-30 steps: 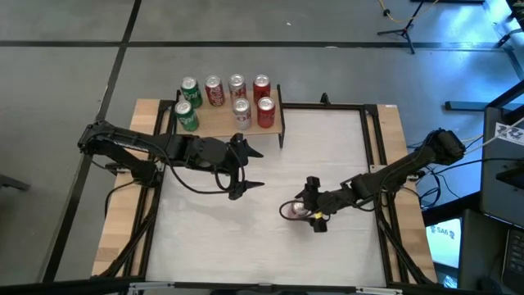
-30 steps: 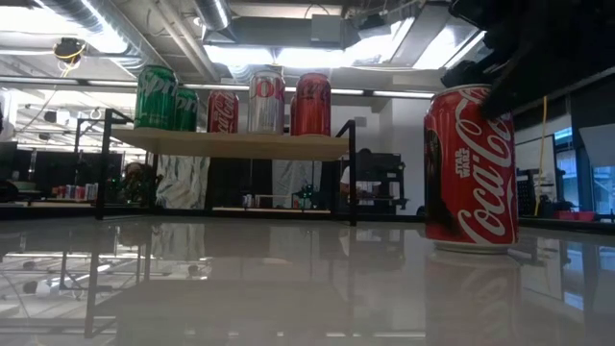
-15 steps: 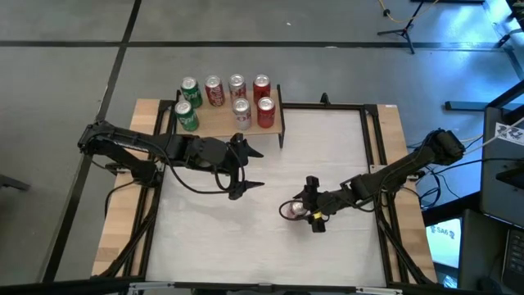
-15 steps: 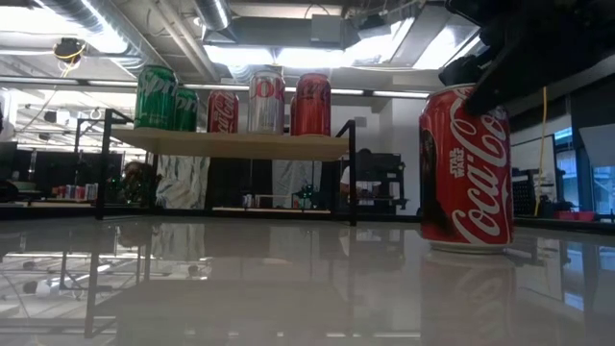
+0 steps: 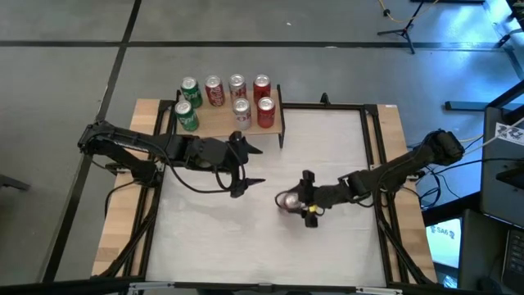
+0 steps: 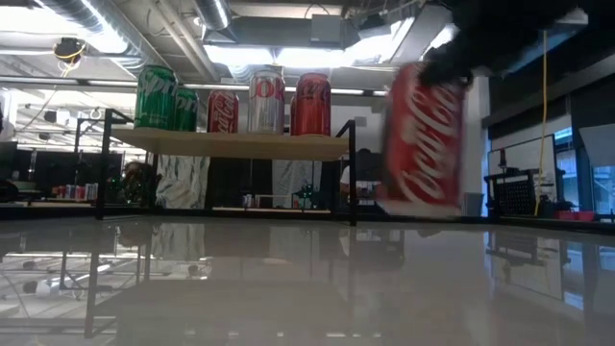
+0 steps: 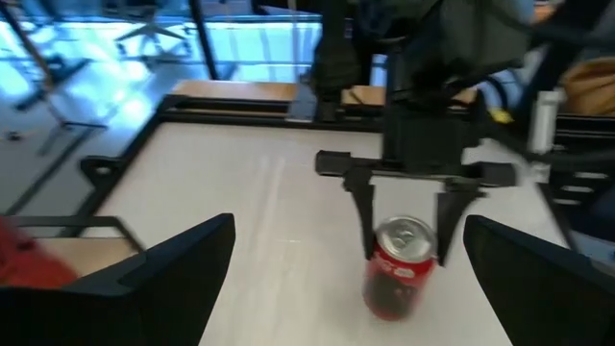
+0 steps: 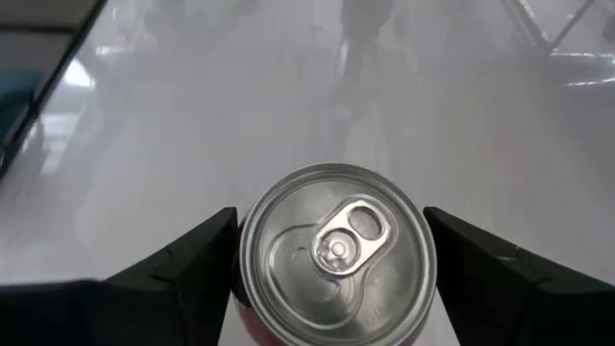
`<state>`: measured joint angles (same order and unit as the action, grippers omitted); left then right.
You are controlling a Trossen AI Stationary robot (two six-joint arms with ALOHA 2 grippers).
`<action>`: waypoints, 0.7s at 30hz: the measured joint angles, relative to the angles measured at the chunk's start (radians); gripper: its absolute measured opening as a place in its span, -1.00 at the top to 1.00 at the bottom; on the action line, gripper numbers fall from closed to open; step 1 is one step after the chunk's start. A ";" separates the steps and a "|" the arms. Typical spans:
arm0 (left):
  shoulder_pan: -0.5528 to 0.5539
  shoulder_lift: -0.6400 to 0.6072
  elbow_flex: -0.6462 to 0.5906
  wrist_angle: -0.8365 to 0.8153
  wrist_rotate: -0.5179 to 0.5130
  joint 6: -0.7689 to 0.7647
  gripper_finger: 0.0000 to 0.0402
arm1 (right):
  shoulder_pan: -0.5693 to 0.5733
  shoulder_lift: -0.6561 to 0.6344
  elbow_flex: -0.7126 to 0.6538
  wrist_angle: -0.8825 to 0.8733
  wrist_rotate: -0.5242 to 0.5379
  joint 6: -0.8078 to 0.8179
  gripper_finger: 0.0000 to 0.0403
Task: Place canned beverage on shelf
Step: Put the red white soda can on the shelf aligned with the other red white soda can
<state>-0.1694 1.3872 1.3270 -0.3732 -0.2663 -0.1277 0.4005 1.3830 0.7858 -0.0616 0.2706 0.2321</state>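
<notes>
I am carrying the red can, pinched in the right gripper, lifted clear above mid-surface. Next I am needing to bring it to the shelf at far left. Seven cans are crowding it; the left gripper, spread wide, is hovering between.

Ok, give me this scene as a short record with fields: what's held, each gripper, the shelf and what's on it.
held item: red cola can, lifted clear of the white tabletop
right gripper: shut on the can
left gripper: open, hovering near the shelf
shelf: small light-wood board on black legs, carrying seven cans, green, red and silver
</notes>
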 joint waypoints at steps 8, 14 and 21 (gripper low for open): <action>-0.040 0.000 0.000 -0.052 -0.179 -0.008 -0.99 | -0.119 0.000 0.119 0.006 0.002 0.001 -0.44; -0.107 0.000 0.000 -0.152 -0.330 -0.141 -0.99 | -0.197 -0.002 0.193 0.008 0.008 0.002 -0.43; -0.200 0.007 -0.055 -0.214 -0.506 -0.355 -0.99 | -0.254 -0.002 0.236 0.008 0.008 0.002 -0.43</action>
<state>-0.3697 1.3944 1.2725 -0.5877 -0.7724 -0.4824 0.1462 1.3811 1.0217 -0.0538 0.2785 0.2346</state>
